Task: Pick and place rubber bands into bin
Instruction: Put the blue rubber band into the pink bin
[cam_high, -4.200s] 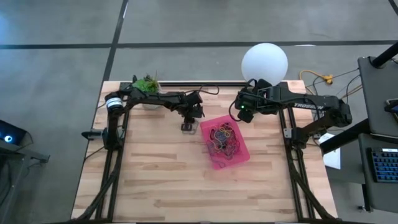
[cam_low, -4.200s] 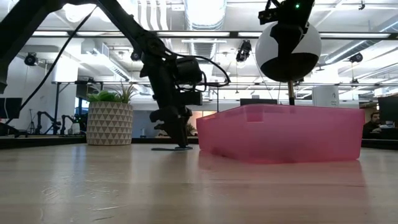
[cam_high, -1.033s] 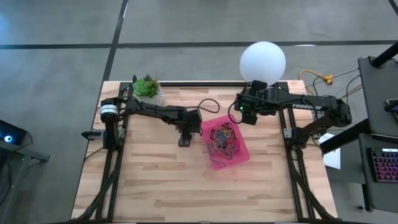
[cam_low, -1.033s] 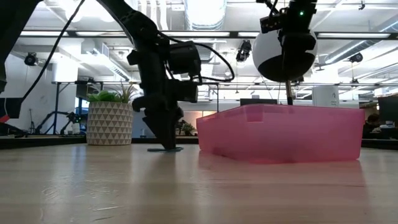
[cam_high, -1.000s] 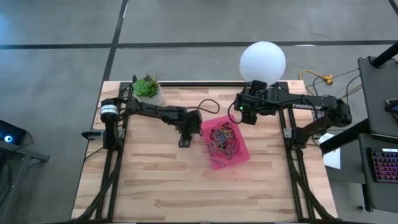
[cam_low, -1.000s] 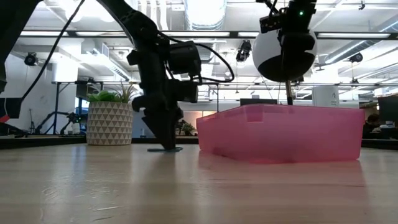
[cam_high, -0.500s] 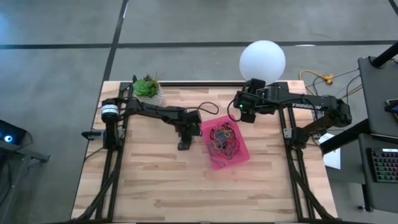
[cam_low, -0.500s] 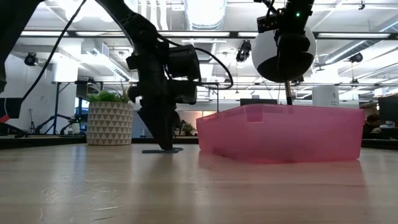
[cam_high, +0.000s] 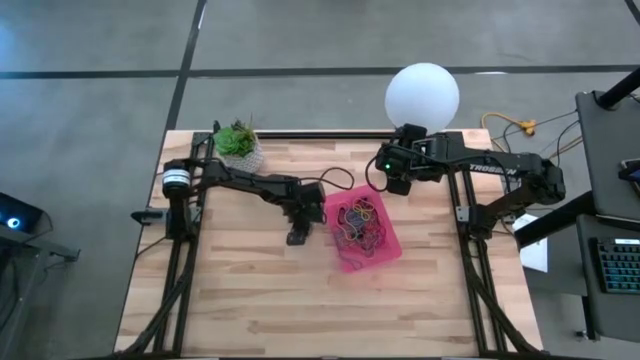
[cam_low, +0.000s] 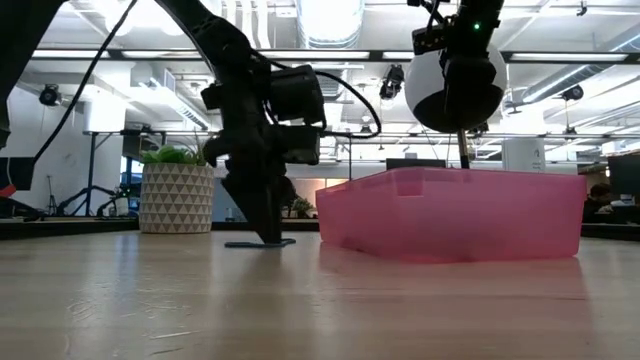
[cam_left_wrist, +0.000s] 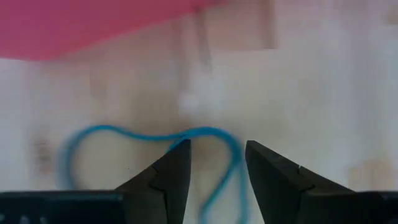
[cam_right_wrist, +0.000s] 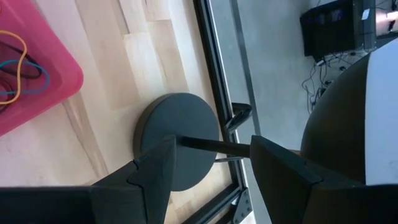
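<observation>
left gripper (cam_left_wrist: 216, 149) has edged nearer the blue rubber band (cam_left_wrist: 149, 140), fingers apart.

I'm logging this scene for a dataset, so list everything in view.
bin: one, pink, table centre.
rubber bands in bin: many, mixed colours, heaped.
blue rubber band: one, flat on the table beside the bin, between the left pincer's tips.
plant pot: one, white with green plant, far left corner.
globe lamp: one, white, far edge, on a dark round base.
table: one, light wood.
left pincer: open, down at the blue band.
right pincer: open, raised by the bin's far corner.
</observation>
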